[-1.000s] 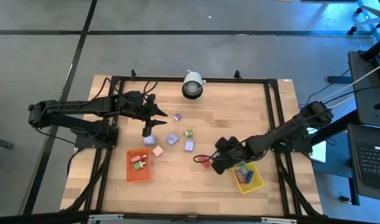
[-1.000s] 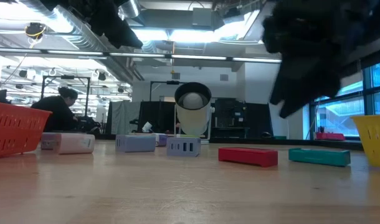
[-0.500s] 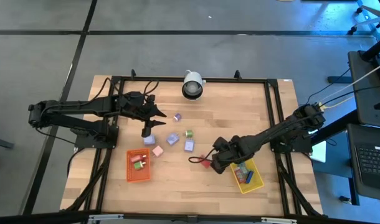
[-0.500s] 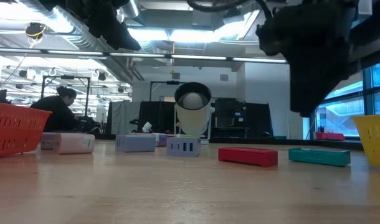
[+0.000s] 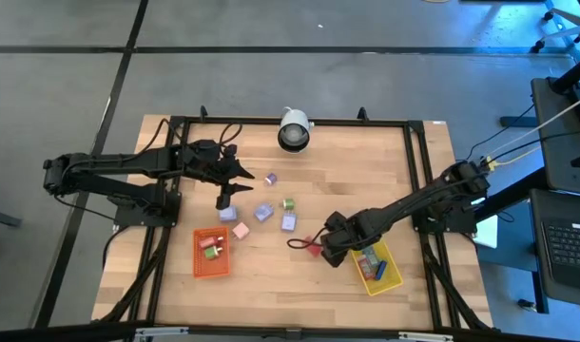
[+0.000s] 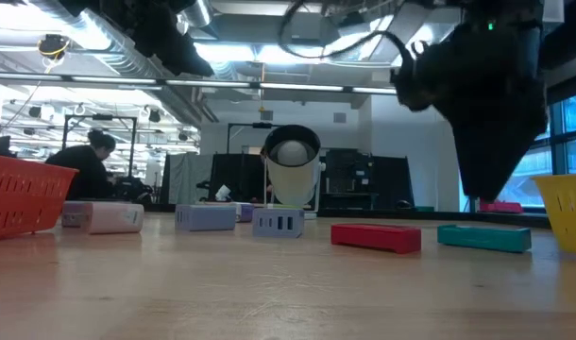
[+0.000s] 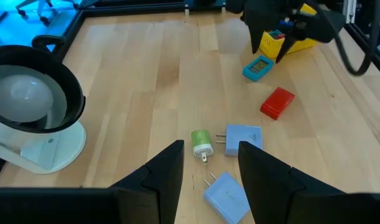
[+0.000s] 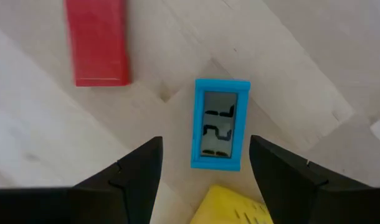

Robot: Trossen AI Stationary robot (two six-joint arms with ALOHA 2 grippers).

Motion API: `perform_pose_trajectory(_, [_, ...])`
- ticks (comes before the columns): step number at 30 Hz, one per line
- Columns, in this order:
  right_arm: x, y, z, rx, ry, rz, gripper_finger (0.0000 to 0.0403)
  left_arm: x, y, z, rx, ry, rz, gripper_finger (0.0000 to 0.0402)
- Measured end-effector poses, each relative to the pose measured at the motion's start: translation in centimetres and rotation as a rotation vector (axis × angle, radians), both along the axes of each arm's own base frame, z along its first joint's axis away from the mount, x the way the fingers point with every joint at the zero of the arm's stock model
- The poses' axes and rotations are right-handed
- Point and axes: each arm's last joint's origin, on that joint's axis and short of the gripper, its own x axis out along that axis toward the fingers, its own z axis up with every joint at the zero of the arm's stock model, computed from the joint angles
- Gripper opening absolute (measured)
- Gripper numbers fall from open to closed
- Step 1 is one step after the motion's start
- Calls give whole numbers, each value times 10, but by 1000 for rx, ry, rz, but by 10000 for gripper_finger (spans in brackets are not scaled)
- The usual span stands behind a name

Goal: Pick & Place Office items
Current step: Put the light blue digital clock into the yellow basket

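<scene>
Fingers spread, the right gripper [image 8: 202, 171] hovers over a small blue clock [image 8: 219, 123] at frame centre, beside the yellow tray [image 8: 237, 208]; light, rigid, probably slick-faced, best pinched across its long edges. Upper left, a red block [image 8: 97, 42].

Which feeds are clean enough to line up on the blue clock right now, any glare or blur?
Right wrist view: sharp and evenly lit, blue clock centred between the open right hand. Low view: backlit by ceiling lights, so the hand is a dark silhouette. Left wrist view: blue cast in one corner; the lamp is soft.
</scene>
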Motion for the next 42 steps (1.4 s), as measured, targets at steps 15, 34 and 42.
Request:
perform_pose_trajectory(15, [6,-12,-10,-45,23,36,240,0,0,0,2,1,-8,148])
perform_pose_trajectory(34, [13,-10,-32,8,87,78,270,-1,-1,-1,-8,15,-20,148])
perform_pose_trajectory(42, [16,-9,-32,12,56,78,267,-1,-1,-2,-9,18,-20,148])
